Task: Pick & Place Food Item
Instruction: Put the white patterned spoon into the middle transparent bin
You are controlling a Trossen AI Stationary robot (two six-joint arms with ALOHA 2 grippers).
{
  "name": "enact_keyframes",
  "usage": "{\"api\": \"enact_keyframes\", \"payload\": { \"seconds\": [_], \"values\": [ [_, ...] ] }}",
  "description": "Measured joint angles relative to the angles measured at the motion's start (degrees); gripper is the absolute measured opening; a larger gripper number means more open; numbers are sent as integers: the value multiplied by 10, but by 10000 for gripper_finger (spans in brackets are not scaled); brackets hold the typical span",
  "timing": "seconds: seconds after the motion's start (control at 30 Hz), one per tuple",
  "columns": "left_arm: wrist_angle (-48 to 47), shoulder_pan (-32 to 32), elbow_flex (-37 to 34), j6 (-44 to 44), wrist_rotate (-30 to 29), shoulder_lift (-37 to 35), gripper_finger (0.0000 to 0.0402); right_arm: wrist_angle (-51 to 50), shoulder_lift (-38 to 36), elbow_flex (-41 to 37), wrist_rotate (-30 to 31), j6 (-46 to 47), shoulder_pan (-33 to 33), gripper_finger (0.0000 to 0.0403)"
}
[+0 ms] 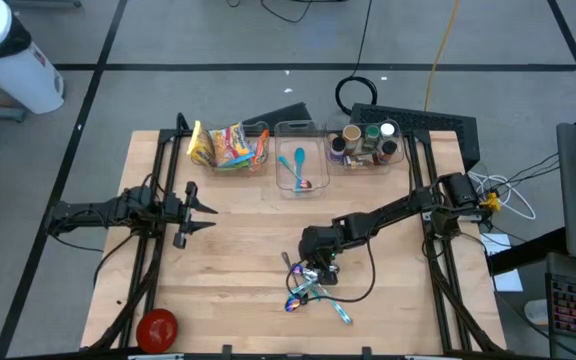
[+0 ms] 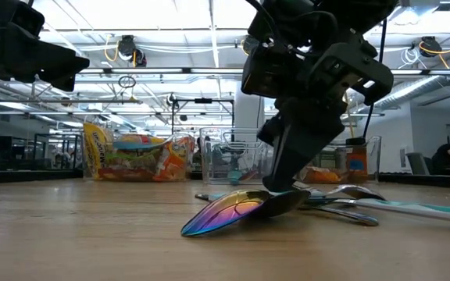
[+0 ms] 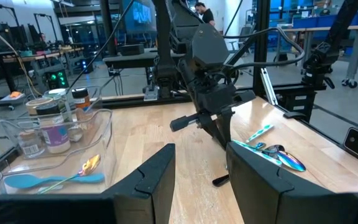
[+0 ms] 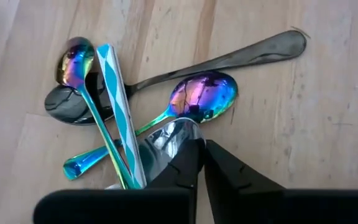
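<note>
A pile of cutlery (image 1: 313,290) lies on the wooden table, near its front middle. It holds two rainbow-coloured spoons (image 4: 201,96), a dark spoon (image 4: 229,59), a teal-and-white striped handle (image 4: 120,106) and a silver spoon (image 4: 169,137). My right gripper (image 4: 201,149) is shut and slants down into the pile, at the silver spoon's bowl. My left gripper (image 3: 201,162) hangs level and open at the table's left (image 1: 200,212), touching nothing. Snack bags (image 1: 230,147) fill a clear bin at the far left. My right gripper comes from above, slanting down from the table's right side. Its shut fingertips (image 4: 188,155) stand on the rim of the silver spoon's bowl (image 4: 166,134), which lies flat in the pile. I cannot tell whether the rim is pinched between them.
Three clear bins line the far edge: the snack bin, a middle one (image 1: 298,165) with a blue spoon, and one with jars (image 1: 368,145). A red round thing (image 1: 156,327) sits at the near left corner. Bare wood lies between the two arms.
</note>
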Motion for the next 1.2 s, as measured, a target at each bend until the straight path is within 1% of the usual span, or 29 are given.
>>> {"api": "enact_keyframes", "payload": {
  "seconds": [0.1, 0.2, 0.63, 0.97, 1.13, 1.2],
  "values": [
    [0, 0, 0, 0, 0, 0, 152, -2, -5, 0, 3, -2, -4, 3],
    [0, 0, 0, 0, 0, 0, 152, 0, -17, 0, 20, -9, -7, 1],
    [0, 0, 0, 0, 0, 0, 152, 27, -97, 0, 26, -14, -10, 1],
    [0, 0, 0, 0, 0, 0, 152, 35, -137, 0, 87, -31, -10, 1],
    [0, 0, 0, 0, 0, 0, 152, 33, -147, 0, 124, -37, -10, 1],
    [0, 0, 0, 0, 0, 0, 152, 47, -148, 0, 132, -42, -10, 1]
  ]
}}
